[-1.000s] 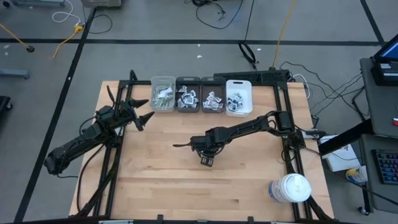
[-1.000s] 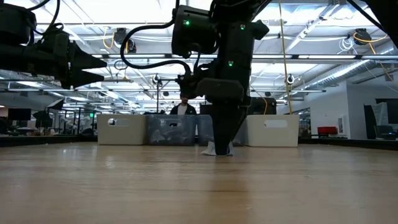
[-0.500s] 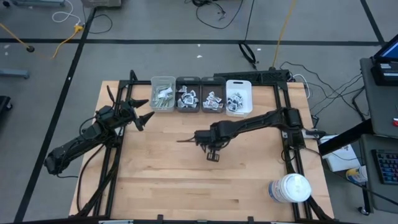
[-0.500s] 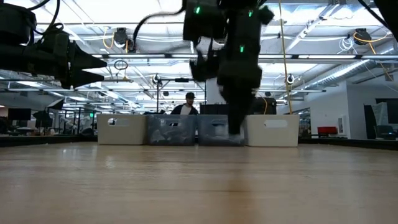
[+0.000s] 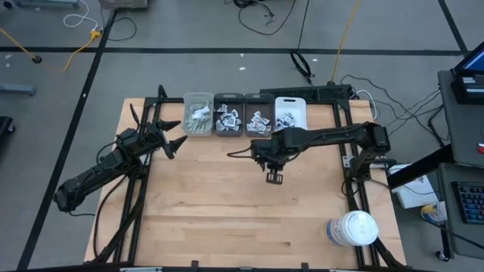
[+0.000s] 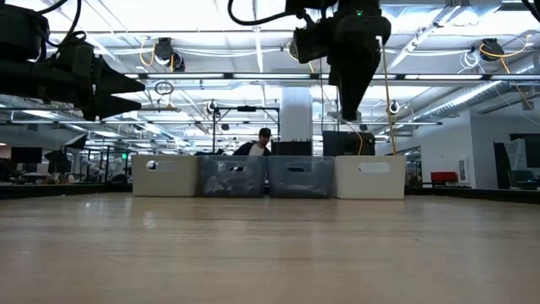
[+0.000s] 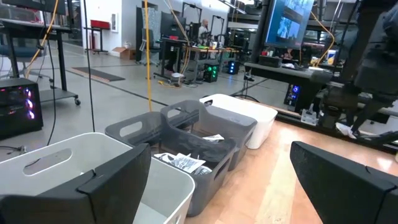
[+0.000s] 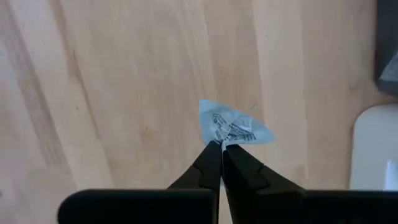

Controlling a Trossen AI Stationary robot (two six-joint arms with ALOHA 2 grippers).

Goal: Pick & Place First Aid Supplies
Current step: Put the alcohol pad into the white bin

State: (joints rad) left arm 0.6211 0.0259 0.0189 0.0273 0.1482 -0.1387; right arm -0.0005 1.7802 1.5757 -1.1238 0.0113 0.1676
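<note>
Jaws of right gripper [image 8: 221, 146] clenched on a white sachet [image 8: 234, 126], raised above bare worktop [image 5: 227, 211] just before the bins [image 5: 243, 117]. Left gripper [image 5: 172, 136] jaws released, left of bins.

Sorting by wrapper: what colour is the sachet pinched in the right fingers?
The sachet is pale bluish-white with dark print, clearest in the right wrist view.

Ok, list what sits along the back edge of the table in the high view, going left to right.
Clear bin of pale strips → first grey bin of sachets → second grey bin of sachets → white bin, which the right arm partly covers.
</note>
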